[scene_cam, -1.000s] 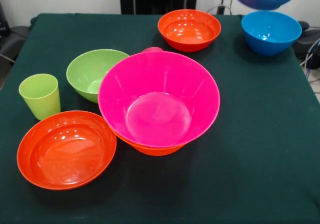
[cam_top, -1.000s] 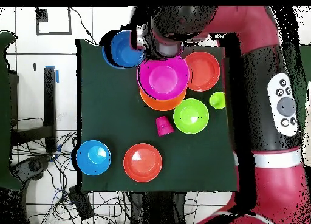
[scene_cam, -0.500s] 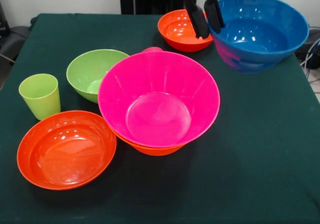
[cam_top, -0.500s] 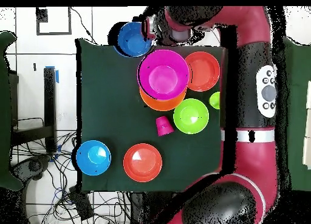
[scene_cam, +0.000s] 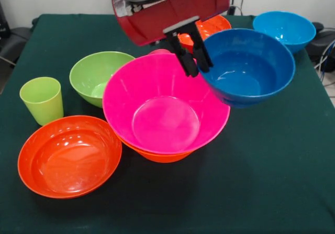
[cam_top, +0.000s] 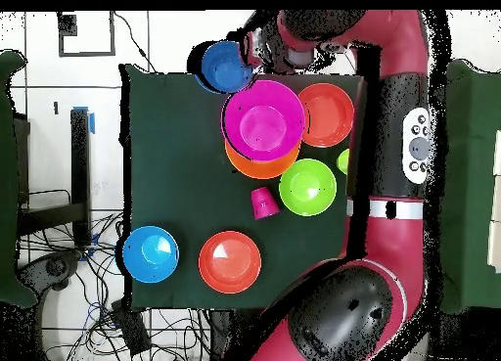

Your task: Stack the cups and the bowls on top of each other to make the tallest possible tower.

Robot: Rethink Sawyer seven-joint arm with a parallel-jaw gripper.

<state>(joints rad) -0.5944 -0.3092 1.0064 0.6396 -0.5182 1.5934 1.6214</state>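
over the table's front edge we see the gripper [scene_cam: 192,56] w/ jaws pinched on the dark blue bowl [scene_cam: 246,69] rim, bowl in air, tilted, beside big pink bowl [scene_cam: 166,104]. we judge it light, stiff, slick plastic; rim pinch best.
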